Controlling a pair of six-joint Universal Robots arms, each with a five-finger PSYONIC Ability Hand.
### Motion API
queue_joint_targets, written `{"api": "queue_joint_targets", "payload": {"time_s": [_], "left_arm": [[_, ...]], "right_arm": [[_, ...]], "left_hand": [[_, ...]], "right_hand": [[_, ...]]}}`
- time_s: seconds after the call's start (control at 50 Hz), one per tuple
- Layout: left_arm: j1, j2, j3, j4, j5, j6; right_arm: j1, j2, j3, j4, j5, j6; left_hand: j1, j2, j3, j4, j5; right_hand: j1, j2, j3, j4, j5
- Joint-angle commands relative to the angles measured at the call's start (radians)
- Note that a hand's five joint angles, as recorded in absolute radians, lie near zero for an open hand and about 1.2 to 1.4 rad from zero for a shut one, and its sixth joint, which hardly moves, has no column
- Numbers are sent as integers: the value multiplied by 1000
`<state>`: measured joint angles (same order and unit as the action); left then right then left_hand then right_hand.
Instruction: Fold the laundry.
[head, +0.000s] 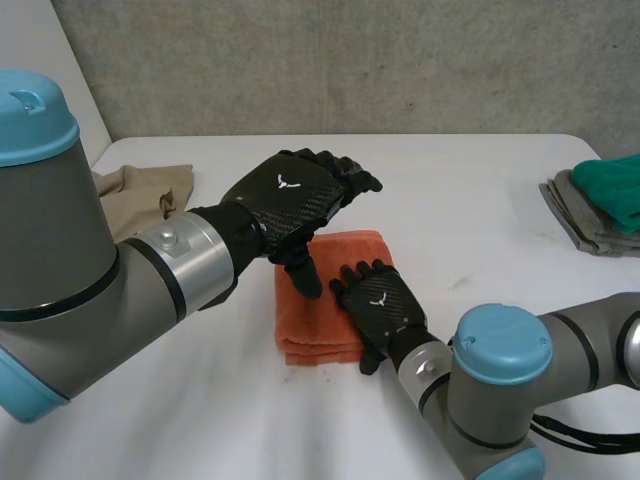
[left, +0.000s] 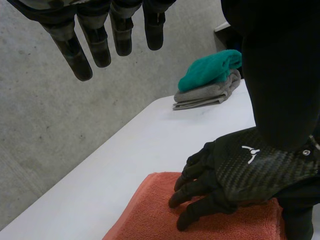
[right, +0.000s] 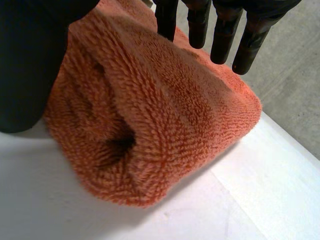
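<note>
At the left of the table (head: 480, 190) we noted a crumpled beige cloth (head: 140, 195), well apart from the work. The left hand (head: 290, 195) hung above the far end of the folded orange towel (head: 305, 325). Its fingers (left: 95, 47) were released and nearly straight, holding nothing, and its thumb pointed down toward the towel. The towel lay at the table's middle, its long axis running away from the robot and its layered edges at the near end. The right hand (head: 382, 300) lay palm-down on the towel's near right part, fingers (left: 205, 187) unclenched, pressing rather than grasping. We judged the right hand the nearer for any further fold. At far right a green cloth (head: 615, 185) sat on a grey cloth (head: 575, 220).
</note>
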<state>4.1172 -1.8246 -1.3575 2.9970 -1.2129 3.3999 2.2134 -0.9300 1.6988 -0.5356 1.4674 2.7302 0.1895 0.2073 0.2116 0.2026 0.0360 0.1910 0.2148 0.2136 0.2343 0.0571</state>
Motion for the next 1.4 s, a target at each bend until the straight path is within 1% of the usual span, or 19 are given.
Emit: {"api": "queue_joint_targets", "payload": {"time_s": [0.02, 0.12, 0.3, 0.38, 0.46, 0.48, 0.5, 0.66, 0.74, 0.76, 0.82, 0.84, 0.9, 0.92, 1.0, 1.12, 1.2, 1.3, 1.4], "left_arm": [[-2, -1, 0, 0, 0, -1], [-9, 1, -5, -3, 4, 2], [-9, 4, -5, -4, 4, 2], [-8, 4, -5, -4, 4, 2], [-9, 4, -5, -4, 4, 2], [-9, 4, -5, -4, 4, 2], [-9, 4, -5, -4, 4, 2], [-9, 4, -5, -4, 4, 2], [-9, 10, -6, -4, 6, 1], [-8, 14, -8, -4, 7, 1], [-8, 27, -12, 0, 9, -1], [-8, 28, -12, 0, 7, -1], [-9, 34, -14, 5, 10, -2], [-9, 39, -14, 8, 10, -4], [-5, 56, -15, 28, 36, -31], [2, 67, -23, 78, 70, -117], [3, 65, -31, 97, 70, -137], [2, 65, -37, 100, 70, -139], [0, 67, -37, 100, 70, -140]], "right_arm": [[-1, 22, -47, -24, -1, -14], [-1, 48, -88, -24, -7, -14], [-1, 86, -160, -15, -12, -12], [-1, 105, -191, -12, -15, -12], [-1, 126, -221, -9, -19, -12], [-1, 132, -232, -7, -21, -12], [-1, 135, -238, -7, -24, -12], [-21, 106, -235, -6, -56, -10], [-115, 53, -200, -7, -73, -12], [-168, 30, -173, -20, -102, -14], [-236, 0, -136, -26, -166, -21], [-279, -13, -116, -30, -208, -30], [-352, -33, -88, -30, -248, -50], [-401, -44, -68, -30, -271, -64], [-484, -62, -27, -30, -308, -96], [-549, -63, -10, -30, -366, -153], [-574, -64, -24, -33, -392, -159], [-575, -66, -93, -55, -395, -138], [-578, -66, -232, -95, -387, -51]], "left_hand": [[18, 0, -4, 5, -3], [27, 9, 5, 14, 6], [27, 9, 5, 14, 6], [27, 9, 5, 14, 6], [27, 9, 5, 14, 6], [27, 9, 5, 14, 6], [27, 9, 5, 14, 6], [24, 6, 2, 11, 3], [15, -3, -7, 2, -6], [12, -6, -10, -1, -9], [3, -14, -19, -10, -17], [3, -14, -19, -10, -18], [1, -17, -22, -13, -20], [1, -17, -22, -13, -20], [-2, -20, -25, -16, -23], [3, -14, -19, -10, -18], [6, -11, -16, -7, -15], [6, -11, -16, -7, -15], [3, -14, -19, -10, -18]], "right_hand": [[93, 70, 71, 50, 53], [225, 201, 203, 182, 185], [299, 275, 276, 256, 258], [434, 410, 411, 391, 393], [879, 856, 857, 836, 839], [1125, 1101, 1102, 1081, 1084], [1205, 1181, 1182, 1161, 1164], [1205, 1181, 1183, 1162, 1165], [1205, 1181, 1183, 1162, 1165], [1205, 1181, 1183, 1162, 1165], [1205, 1181, 1183, 1162, 1165], [1205, 1181, 1183, 1162, 1165], [1205, 1181, 1183, 1162, 1165], [1205, 1181, 1183, 1162, 1165], [1205, 1181, 1183, 1162, 1165], [1205, 1181, 1183, 1162, 1165], [1205, 1181, 1183, 1162, 1165], [1205, 1181, 1183, 1162, 1165], [1205, 1181, 1183, 1162, 1165]]}}
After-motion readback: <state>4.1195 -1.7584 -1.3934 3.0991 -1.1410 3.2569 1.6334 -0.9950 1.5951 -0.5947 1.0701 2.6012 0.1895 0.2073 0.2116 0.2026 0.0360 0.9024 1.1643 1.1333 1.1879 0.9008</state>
